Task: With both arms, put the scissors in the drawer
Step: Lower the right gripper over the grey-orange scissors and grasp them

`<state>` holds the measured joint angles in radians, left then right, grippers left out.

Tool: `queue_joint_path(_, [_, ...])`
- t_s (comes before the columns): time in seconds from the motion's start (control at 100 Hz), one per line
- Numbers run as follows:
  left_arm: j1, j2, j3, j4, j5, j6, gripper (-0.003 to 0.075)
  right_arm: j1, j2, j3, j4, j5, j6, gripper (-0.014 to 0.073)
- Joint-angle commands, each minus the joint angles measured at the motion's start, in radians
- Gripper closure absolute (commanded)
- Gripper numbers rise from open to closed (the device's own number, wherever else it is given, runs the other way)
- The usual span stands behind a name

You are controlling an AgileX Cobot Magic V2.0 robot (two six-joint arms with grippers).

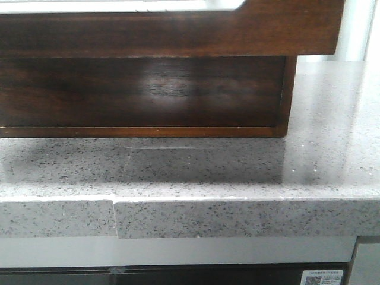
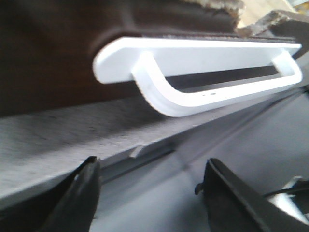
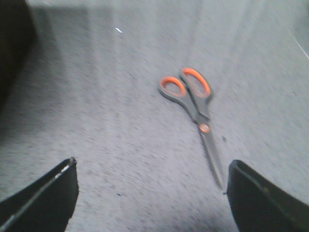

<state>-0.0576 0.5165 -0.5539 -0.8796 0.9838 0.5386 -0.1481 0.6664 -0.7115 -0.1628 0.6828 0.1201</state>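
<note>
Flat on grey stone, scissors [image 3: 195,113], orange-lined handles, blades closed.

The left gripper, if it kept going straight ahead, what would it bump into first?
Probably the white handle on the dark drawer. The left gripper is open and aimed roughly there, though the grey countertop edge below might come first; depth is unclear.

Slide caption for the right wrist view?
Open right claw hovers above closed orange-handled scissors lying flat on the grey speckled countertop.

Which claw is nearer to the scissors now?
Right. The right claw hovers open over the scissors on the countertop; the left claw faces the drawer's white handle instead.
</note>
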Motion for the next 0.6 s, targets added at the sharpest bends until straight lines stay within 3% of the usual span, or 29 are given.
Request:
queue_joint_path(0.0, [-0.014,-0.013,-0.082,0.095,-0.030,-0.052,0.0294,-0.061,0.077,-0.066,-0.027,0.002,0.009,0.0029])
queue_joint_path(0.21, [-0.055,-0.016,-0.155,0.325,-0.090,-0.070,0.0313,-0.207,0.288,-0.175,-0.004,0.107,0.001,0.0029])
queue_joint_path(0.59, [-0.114,-0.016,-0.155,0.368,-0.161,-0.066,0.0334,-0.235,0.734,-0.499,0.091,0.359,-0.152,0.0029])
